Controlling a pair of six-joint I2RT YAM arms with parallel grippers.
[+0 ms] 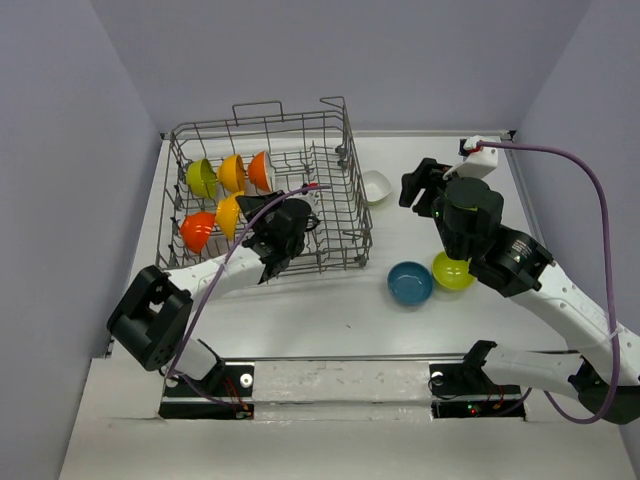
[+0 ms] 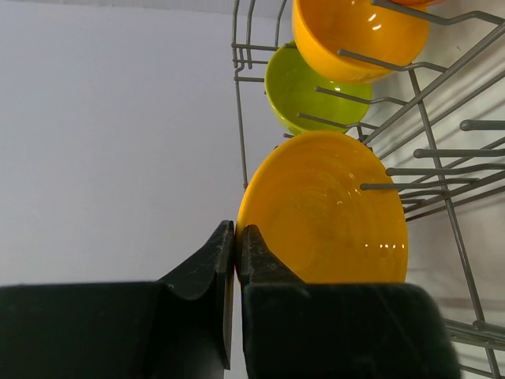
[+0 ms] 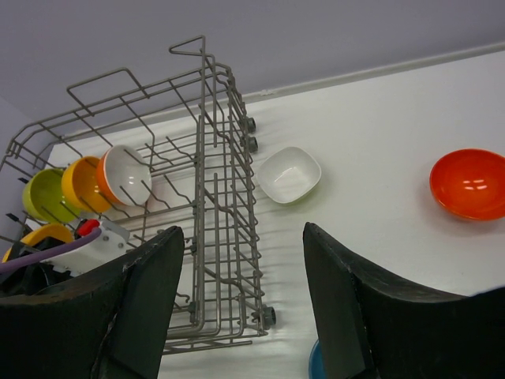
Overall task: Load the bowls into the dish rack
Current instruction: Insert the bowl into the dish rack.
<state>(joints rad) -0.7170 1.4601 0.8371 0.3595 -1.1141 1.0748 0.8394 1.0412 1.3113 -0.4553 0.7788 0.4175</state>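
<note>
Left claw [image 2: 237, 235], all but clenched, meets the rim of the orange-yellow bowl [image 2: 323, 209] in the left of the dish rack [image 1: 358, 200], perhaps pinching it: placing step. Right claw [image 3: 241, 233] gapes empty; next, fetch the white bowl [image 3: 289, 174] beside the rack.

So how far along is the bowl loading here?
Done: five bowls stand in the dish rack. In hand: the left claw, nearly closed, is at the rim of an orange-yellow bowl there; whether it grips is unclear. Left: a white bowl, teal bowl, lime green bowl and red-orange bowl on the table, with the right claw open and empty above it.
</note>
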